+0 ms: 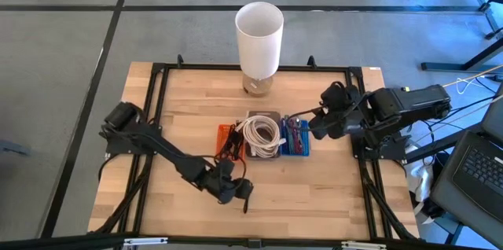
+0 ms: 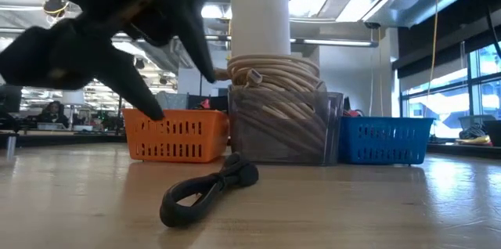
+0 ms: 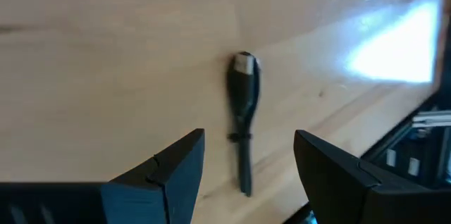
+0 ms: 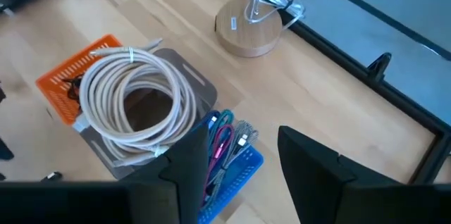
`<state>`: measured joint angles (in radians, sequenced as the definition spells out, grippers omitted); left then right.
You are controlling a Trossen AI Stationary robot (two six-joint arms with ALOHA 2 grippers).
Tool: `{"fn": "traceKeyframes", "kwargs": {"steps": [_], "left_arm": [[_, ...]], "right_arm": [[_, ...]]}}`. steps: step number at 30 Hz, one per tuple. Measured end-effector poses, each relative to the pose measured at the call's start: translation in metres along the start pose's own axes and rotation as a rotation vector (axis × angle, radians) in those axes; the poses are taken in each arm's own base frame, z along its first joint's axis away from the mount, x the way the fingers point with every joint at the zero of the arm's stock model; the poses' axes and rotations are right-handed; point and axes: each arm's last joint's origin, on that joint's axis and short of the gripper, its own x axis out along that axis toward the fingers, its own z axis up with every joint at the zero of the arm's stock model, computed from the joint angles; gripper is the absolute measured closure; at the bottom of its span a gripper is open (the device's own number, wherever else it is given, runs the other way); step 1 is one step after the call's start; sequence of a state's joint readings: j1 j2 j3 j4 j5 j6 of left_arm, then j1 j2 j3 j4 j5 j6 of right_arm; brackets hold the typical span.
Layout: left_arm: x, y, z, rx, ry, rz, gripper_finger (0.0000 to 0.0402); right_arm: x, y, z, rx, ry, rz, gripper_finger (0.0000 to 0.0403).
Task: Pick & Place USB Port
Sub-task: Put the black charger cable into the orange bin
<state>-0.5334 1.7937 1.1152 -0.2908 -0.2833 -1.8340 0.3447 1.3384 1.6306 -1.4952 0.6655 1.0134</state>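
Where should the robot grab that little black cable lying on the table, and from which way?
Probably by the thick plug end of the black cable, coming straight down from above. The cable lies flat on the bare wooden table, and the plug is its widest, stiffest part. The left gripper already hangs over it, fingers open either side. The right gripper waits above the blue basket.

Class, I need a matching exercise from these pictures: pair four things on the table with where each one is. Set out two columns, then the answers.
Things:
1. white cable coil
2. black USB cable
3. lamp
4. coloured cables

Places:
A. in the blue basket
B. at the table's far edge
C. loose on the tabletop, under the left claw
D. in the clear middle bin

Pairs: 1-D, 2-C, 3-B, 4-A
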Motion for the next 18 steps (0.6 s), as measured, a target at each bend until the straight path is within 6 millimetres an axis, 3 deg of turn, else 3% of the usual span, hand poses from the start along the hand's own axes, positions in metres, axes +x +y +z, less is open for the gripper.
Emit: {"fn": "traceKeyframes", "kwargs": {"steps": [7,18], "left_arm": [[0.025,0.001,-0.007,-0.01,0.038,-0.04,0.019],[0.055,0.009,-0.012,0.112,0.103,-0.03,0.019]], "right_arm": [[0.0,-0.001,0.0,-0.012,-0.01,-0.013,0.0231],[0.0,0.0,0.0,-0.005,-0.012,-0.01,0.0231]]}}
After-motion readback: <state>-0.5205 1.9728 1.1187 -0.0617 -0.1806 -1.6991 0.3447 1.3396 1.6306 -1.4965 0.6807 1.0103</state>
